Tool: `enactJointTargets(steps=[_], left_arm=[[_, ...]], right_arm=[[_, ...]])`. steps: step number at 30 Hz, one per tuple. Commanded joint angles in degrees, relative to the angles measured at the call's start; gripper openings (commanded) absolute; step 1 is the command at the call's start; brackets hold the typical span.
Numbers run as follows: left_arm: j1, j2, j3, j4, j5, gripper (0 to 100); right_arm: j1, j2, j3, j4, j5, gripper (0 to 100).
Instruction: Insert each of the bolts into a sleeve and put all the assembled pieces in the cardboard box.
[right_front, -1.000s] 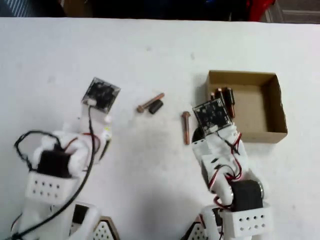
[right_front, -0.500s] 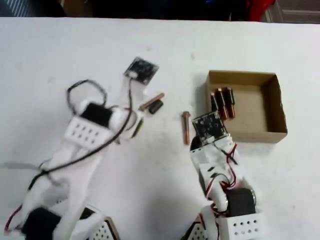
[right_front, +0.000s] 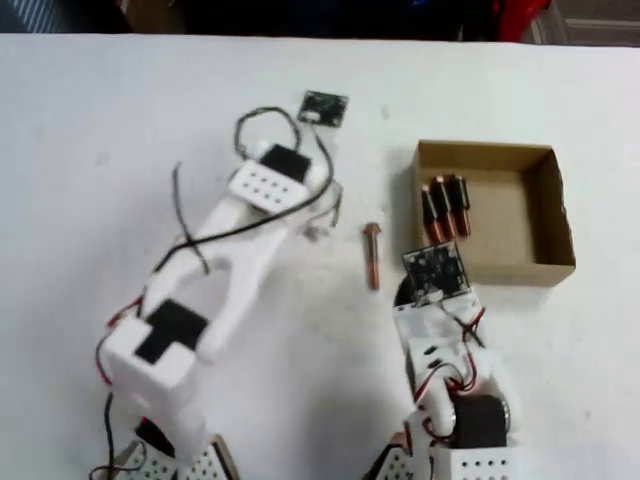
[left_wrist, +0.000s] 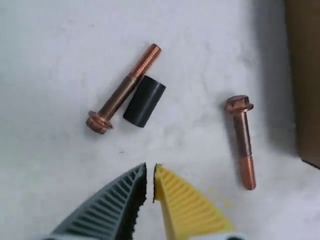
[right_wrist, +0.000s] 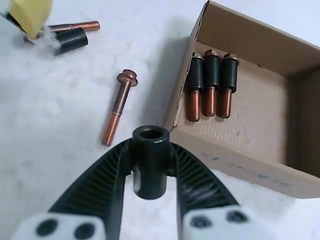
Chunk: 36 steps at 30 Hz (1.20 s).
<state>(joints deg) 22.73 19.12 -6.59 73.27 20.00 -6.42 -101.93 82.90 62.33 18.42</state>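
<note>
Beside the cardboard box (right_wrist: 240, 162), my right gripper (right_wrist: 150, 147) pinches a smooth black cylindrical sleeve (right_wrist: 149, 172); my left gripper (left_wrist: 150, 170), ribbed jaws pressed together, sits near a threaded copper-toned bolt (left_wrist: 122, 90).

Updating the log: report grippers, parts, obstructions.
Left gripper shut, empty, by bolt and sleeve. Right gripper shut on second sleeve. Three assembled pieces in cardboard box. Nothing blocking.
</note>
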Motion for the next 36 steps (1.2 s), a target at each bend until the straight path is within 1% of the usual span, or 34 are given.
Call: enactJointTargets(steps=[1,5,10,13,16,18,23,27,32,36], left_arm=[[3.5,2.8,-6.5,0.3,6.9,7],[6.0,6.9,-10.5,0.2,7.2,7],[6.6,12.4,-16.2,0.2,8.1,8],[6.6,15.3,-18.9,0.3,12.0,15],[6.6,17.7,-20.6,0.3,13.5,21],[6.6,19.0,-21.5,0.2,14.0,23],[6.6,21.2,-21.7,-0.3,15.6,21],[6.6,22.7,-21.7,-0.3,15.7,19],[6.6,24.3,-21.7,-3.2,15.7,16],[6.6,24.9,-21.7,-3.1,15.7,14]], right_arm=[[0.5,-1.2,-0.4,-1.5,-0.7,1.6],[0.5,-1.1,-0.4,-1.3,-0.7,1.6],[0.5,-1.1,0.5,-1.4,-0.5,1.6],[0.6,-1.1,0.7,-1.4,-0.4,1.6],[0.9,-1.1,0.7,-1.4,-0.4,1.6],[2.1,-1.1,0.7,-1.4,-0.4,1.6],[2.9,-1.1,0.8,-1.4,-0.4,1.6],[2.8,-1.1,0.8,-1.4,-0.4,1.6],[2.7,-1.1,0.8,-1.4,-0.4,1.6],[2.6,-1.1,0.8,-1.4,-0.4,1.6]])
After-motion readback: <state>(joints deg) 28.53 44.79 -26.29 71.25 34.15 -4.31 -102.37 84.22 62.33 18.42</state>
